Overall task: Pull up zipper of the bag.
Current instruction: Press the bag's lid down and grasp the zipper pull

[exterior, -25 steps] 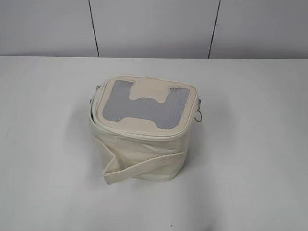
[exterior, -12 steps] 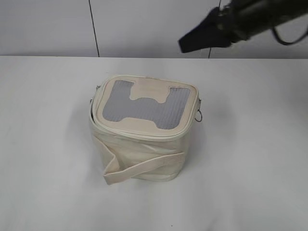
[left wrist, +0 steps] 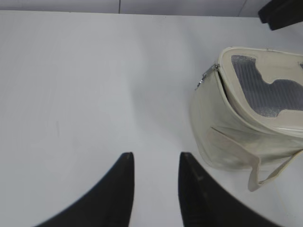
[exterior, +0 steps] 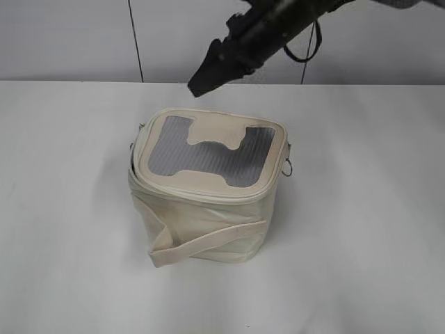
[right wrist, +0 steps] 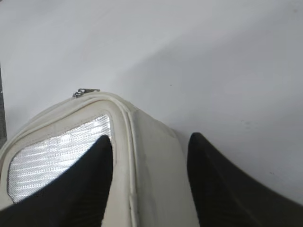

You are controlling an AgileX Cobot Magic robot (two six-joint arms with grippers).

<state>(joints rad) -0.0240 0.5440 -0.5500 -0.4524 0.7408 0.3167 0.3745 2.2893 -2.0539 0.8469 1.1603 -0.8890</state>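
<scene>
Both jaws of right gripper point(right wrist: 150, 163) spread above bag point(right wrist: 142, 156) lid edge

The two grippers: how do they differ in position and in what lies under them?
The right gripper hangs above the bag, over a corner of its lid; the left gripper is off to the side, over bare table, with the bag well apart from it. In the exterior view only the right gripper shows; the left does not. Both have black jaws, open and holding nothing.
</scene>
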